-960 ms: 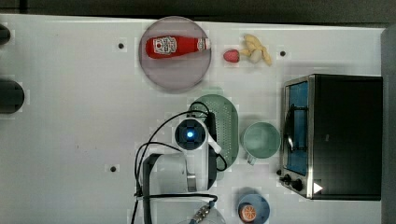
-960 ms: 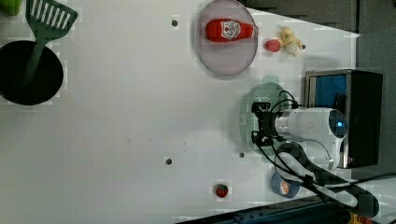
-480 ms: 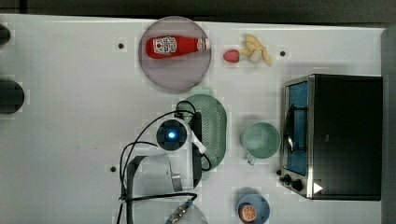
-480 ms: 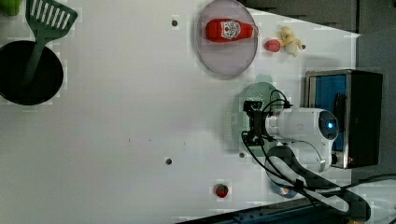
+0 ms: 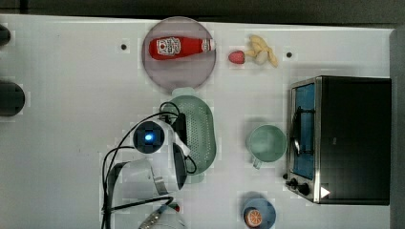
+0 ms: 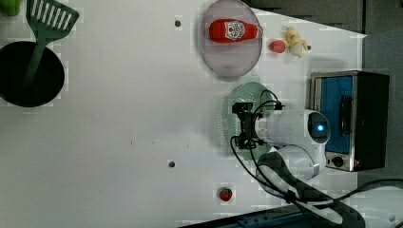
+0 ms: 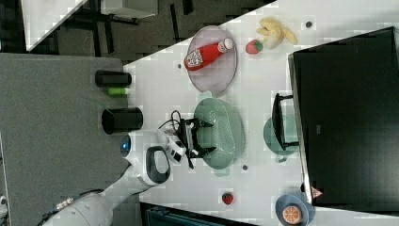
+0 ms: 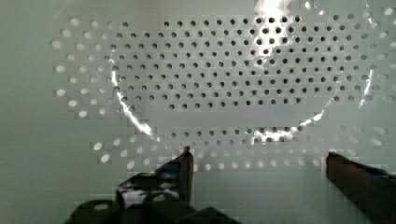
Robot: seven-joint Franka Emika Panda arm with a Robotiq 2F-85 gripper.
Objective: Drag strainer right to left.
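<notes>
Below the plate point(image 5: 162, 78) in the top view, the strainer point(image 5: 200, 131) is seen, long axis twelve to six. The gripper point(image 7: 200, 137) is spread wide inside its nine-o'clock side, gripping nothing; the pull is judged toward nine o'clock.

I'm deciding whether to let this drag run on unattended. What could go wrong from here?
The claw stands open inside the strainer and pushes rather than clamps, so it might slip over the wall and leave the strainer behind. The strainer's end tab sits right by the plate with the ketchup bottle, so a skewed drag could bump it. The arm's loose cable hangs over the strainer rim and may snag.
</notes>
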